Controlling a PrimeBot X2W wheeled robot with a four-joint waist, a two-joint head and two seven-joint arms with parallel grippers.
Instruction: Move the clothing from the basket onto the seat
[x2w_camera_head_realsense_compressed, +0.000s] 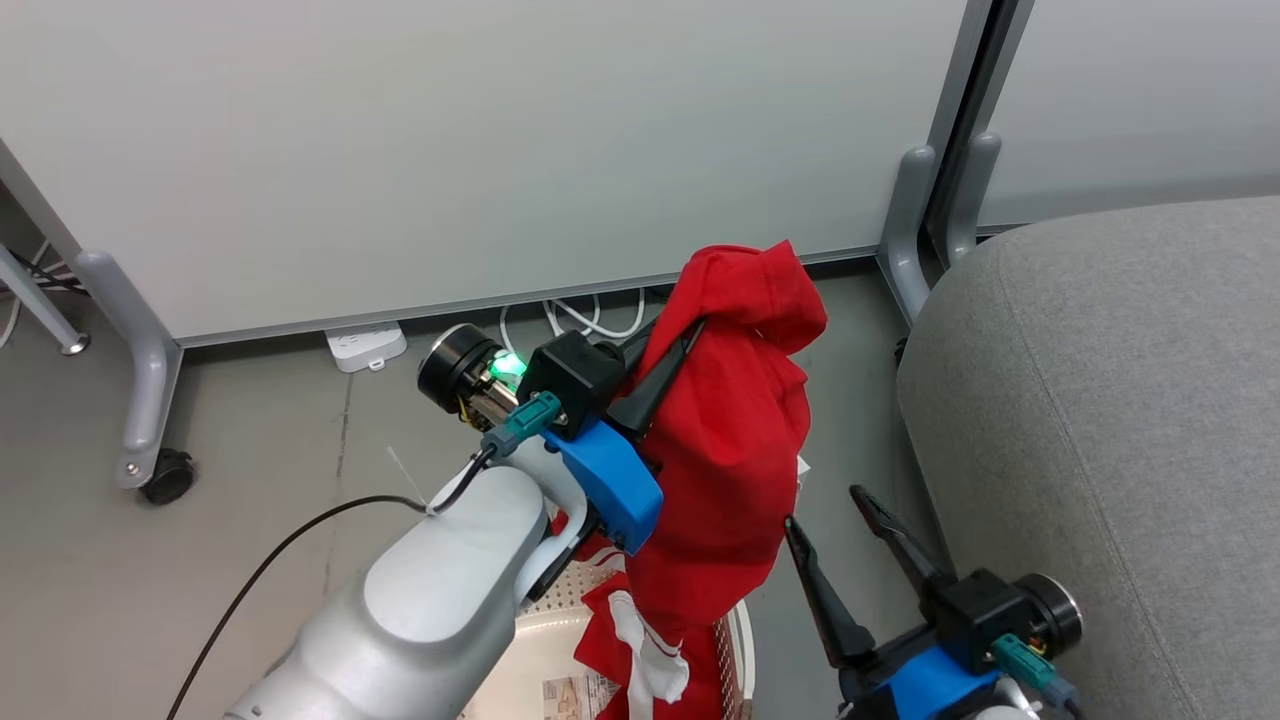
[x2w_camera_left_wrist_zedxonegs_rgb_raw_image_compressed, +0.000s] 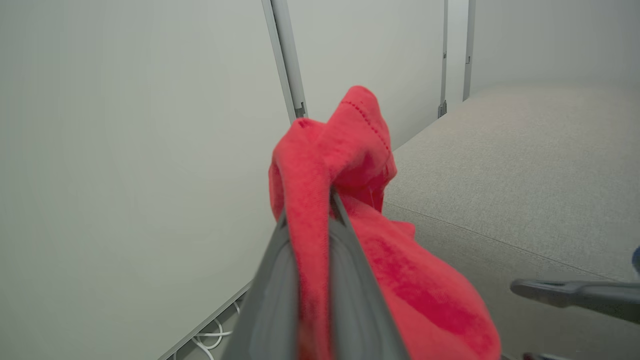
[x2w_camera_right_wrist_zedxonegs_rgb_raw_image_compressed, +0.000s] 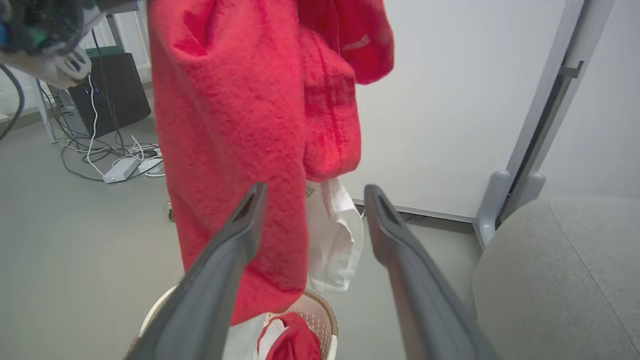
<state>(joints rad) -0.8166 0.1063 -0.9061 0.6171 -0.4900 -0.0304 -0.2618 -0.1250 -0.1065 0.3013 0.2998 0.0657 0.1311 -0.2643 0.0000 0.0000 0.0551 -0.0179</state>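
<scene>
clothing (x2w_camera_head_realsense_compressed: 730, 440) is clamped in the left gripper (x2w_camera_left_wrist_zedxonegs_rgb_raw_image_compressed: 331, 197), hung above the basket (x2w_camera_right_wrist_zedxonegs_rgb_raw_image_compressed: 326, 311), beside the seat (x2w_camera_head_realsense_compressed: 1100, 400). right gripper (x2w_camera_head_realsense_compressed: 825, 508) is spread wide, empty. it should be lifted clear before being swung over.

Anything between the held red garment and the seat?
Only the open right gripper, low between the hanging garment and the seat's near edge. The left gripper grips the garment higher up; nothing else visible blocks the way.
</scene>
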